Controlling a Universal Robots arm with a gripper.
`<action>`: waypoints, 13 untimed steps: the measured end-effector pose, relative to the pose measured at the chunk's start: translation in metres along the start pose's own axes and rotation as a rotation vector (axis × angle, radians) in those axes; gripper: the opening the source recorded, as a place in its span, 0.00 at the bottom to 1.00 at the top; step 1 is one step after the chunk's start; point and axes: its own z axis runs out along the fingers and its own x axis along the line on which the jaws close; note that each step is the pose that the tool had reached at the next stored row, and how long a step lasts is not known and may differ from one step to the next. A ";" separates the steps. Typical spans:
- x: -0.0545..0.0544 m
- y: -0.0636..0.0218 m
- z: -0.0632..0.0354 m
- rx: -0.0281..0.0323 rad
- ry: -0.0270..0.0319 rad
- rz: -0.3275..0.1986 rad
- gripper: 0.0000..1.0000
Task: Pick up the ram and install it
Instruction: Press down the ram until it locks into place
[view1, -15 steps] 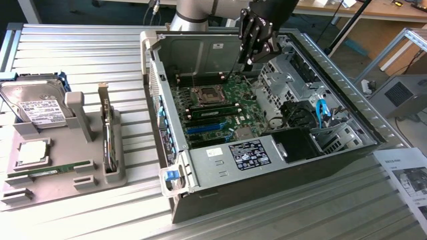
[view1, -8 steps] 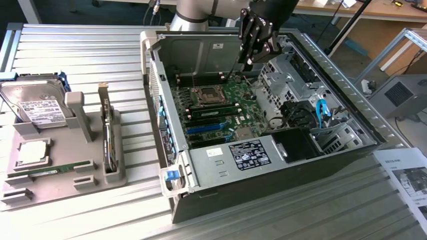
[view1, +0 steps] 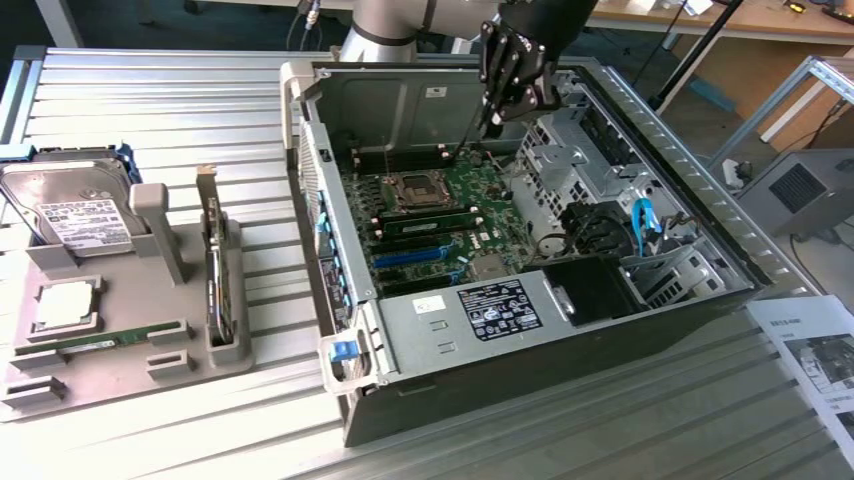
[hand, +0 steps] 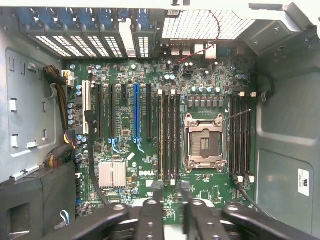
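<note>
You're over the open case, not at the tray. The gripper hangs high above the motherboard, looking straight down on it. In the wrist view the gripper has its jaws apart with bare board showing in the gap, nothing held.

One ram lies lengthwise in the grey tray on the worktop. That's at the exterior view's left, near the hard drive and well apart from the gripper. A second stick, green, looks seated in a long slot just beside the CPU socket, on the side toward the blue slot. From the wrist view you can't tell which of the black slots holds it.

Step, my read: the arm is empty over the board, so one stick looks to be in and the tray ram is not yet picked. Whether the seated one is latched I can't tell.

A pick of the tray ram calls for jaws lined across its thin long faces and a straight descent, since it sits low in its groove. An install calls for the stick parallel to a free slot, notch matched, pressed down evenly.
</note>
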 end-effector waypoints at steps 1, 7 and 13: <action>0.000 0.0000 0.0000 0.0000 -0.0001 0.000 0.17; 0.000 0.0000 0.0000 0.0001 -0.0003 0.000 0.11; 0.000 0.0000 0.0000 -0.0001 -0.0011 -0.002 0.11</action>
